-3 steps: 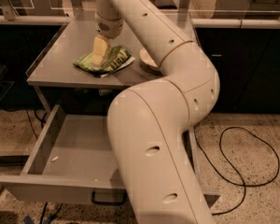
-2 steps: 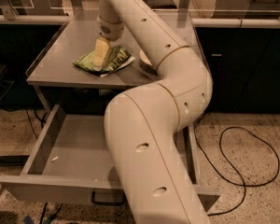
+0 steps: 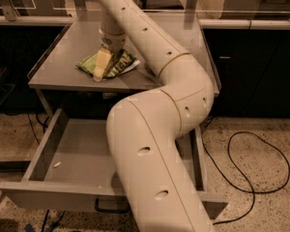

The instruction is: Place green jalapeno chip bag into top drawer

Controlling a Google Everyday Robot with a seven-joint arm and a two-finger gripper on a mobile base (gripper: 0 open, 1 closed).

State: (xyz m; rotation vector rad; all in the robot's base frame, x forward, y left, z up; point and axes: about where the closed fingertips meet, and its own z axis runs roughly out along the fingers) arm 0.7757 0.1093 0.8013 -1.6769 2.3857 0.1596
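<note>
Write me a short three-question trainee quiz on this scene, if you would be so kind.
1. True or false: the top drawer is shut.
2. Where does the green jalapeno chip bag lie? A in the drawer; B on the grey table; C on the floor.
3. Fill in: the gripper rests on the ____.
Key: 1 false, it stands pulled out; 2 B; 3 bag.

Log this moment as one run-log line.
stage: pickup | tool: down on green jalapeno chip bag, bag lying on tabletop | top drawer: open, bag not yet inside
</note>
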